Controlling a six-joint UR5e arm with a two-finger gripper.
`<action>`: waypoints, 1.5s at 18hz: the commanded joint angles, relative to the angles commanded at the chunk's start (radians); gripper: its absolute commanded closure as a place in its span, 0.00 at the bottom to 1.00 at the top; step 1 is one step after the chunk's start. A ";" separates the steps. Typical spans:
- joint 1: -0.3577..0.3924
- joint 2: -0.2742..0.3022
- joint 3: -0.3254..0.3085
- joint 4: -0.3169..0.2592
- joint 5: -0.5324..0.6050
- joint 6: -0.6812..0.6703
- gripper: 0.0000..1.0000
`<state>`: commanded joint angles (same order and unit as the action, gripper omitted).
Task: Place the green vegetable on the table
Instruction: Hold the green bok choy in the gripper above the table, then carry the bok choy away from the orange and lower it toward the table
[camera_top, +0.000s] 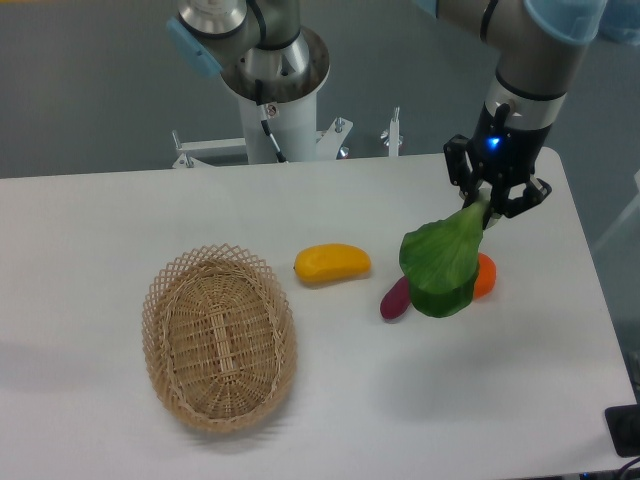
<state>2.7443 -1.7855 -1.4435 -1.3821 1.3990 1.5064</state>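
Note:
The green vegetable (443, 262) hangs leaf-down from my gripper (484, 208), which is shut on its pale stalk end. Its broad dark green leaf dangles over the right part of the white table (100, 230); whether its lower edge touches the tabletop I cannot tell. The leaf covers part of an orange item (485, 276) behind it and sits just right of a small purple vegetable (395, 298).
A yellow mango-shaped fruit (332, 264) lies near the table's middle. A woven wicker oval basket (219, 335) stands at the front left. The arm's base pedestal (275, 95) rises behind the far edge. The table's right edge is close to the gripper.

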 joint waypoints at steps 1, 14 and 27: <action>-0.002 0.000 -0.002 0.000 0.000 -0.002 0.79; -0.023 -0.024 0.005 0.063 0.000 -0.084 0.79; -0.201 -0.196 -0.054 0.449 0.006 -0.396 0.80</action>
<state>2.5434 -1.9817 -1.4971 -0.9330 1.4051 1.1106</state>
